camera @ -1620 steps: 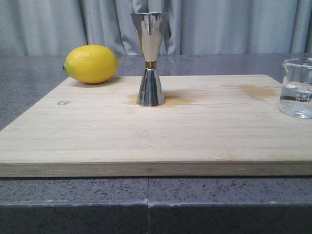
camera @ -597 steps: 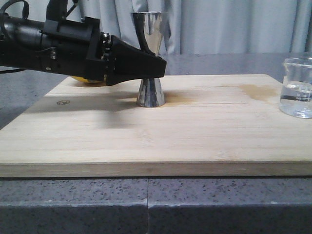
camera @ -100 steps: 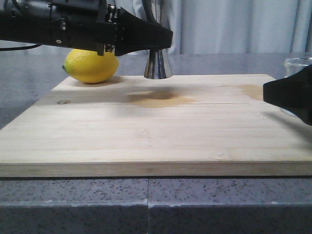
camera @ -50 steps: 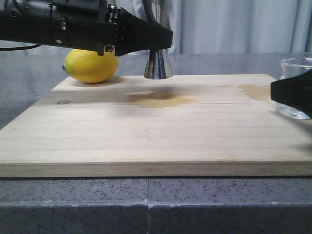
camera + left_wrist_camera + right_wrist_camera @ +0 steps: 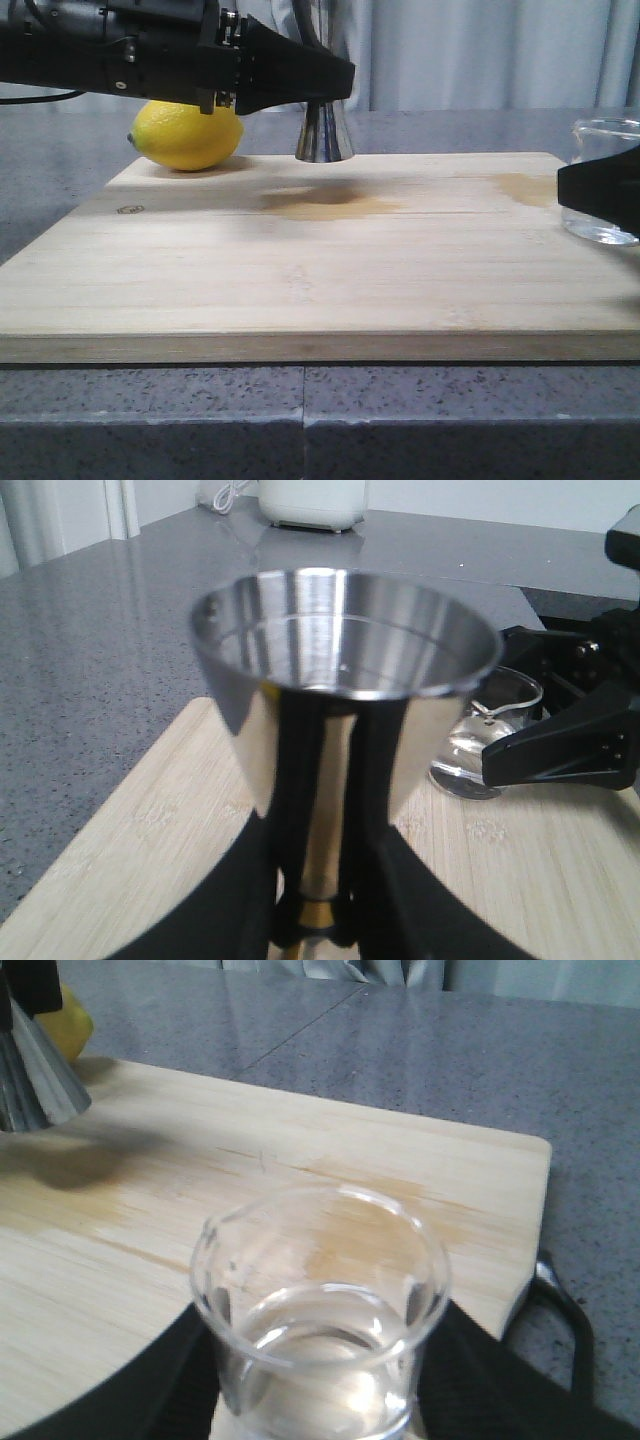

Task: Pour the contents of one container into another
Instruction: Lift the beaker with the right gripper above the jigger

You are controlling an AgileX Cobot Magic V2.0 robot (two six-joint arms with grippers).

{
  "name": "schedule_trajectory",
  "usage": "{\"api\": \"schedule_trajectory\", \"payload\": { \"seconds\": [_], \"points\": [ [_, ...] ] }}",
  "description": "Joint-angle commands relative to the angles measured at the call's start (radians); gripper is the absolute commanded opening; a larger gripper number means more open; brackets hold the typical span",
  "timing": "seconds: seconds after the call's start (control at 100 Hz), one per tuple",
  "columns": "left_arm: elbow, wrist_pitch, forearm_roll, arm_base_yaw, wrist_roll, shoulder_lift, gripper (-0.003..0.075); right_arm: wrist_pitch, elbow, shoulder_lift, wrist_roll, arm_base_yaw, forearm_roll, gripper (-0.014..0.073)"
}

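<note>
**Two vessels gripped over the board**

Two grippers each hold a vessel. Nearest, the wooden cutting board [image 5: 320, 270] has damp stains [image 5: 335, 203] at mid-board and near the right edge. At its right edge the right gripper [image 5: 320, 1360] clasps the glass beaker [image 5: 603, 180], which holds clear liquid. Farther back, the left gripper [image 5: 335, 78] pinches the steel jigger [image 5: 323, 130] at its waist, raised clear of the board. Behind-left sits a lemon [image 5: 187, 131].

Low front view; two close wrist views
</note>
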Motion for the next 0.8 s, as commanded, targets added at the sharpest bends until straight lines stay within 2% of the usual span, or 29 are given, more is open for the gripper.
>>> {"api": "schedule_trajectory", "payload": {
  "seconds": [0.0, 0.32, 0.67, 0.79],
  "points": [
    [-0.028, 0.107, -0.085, -0.01, -0.007, -0.045, -0.0002, -0.063, -0.02, -0.008, -0.001, -0.006, -0.005, 0.0302],
    [-0.028, 0.107, -0.085, -0.01, -0.007, -0.045, -0.0002, 0.008, -0.09, -0.008, -0.001, -0.006, 0.023, 0.0302],
    [-0.028, 0.107, -0.085, -0.01, -0.007, -0.045, -0.0002, -0.018, -0.116, -0.008, -0.003, -0.006, 0.023, 0.0279],
    [-0.028, 0.107, -0.085, -0.01, -0.007, -0.045, -0.0002, 0.034, -0.16, -0.008, -0.003, -0.006, 0.013, 0.0279]
  ]
}}
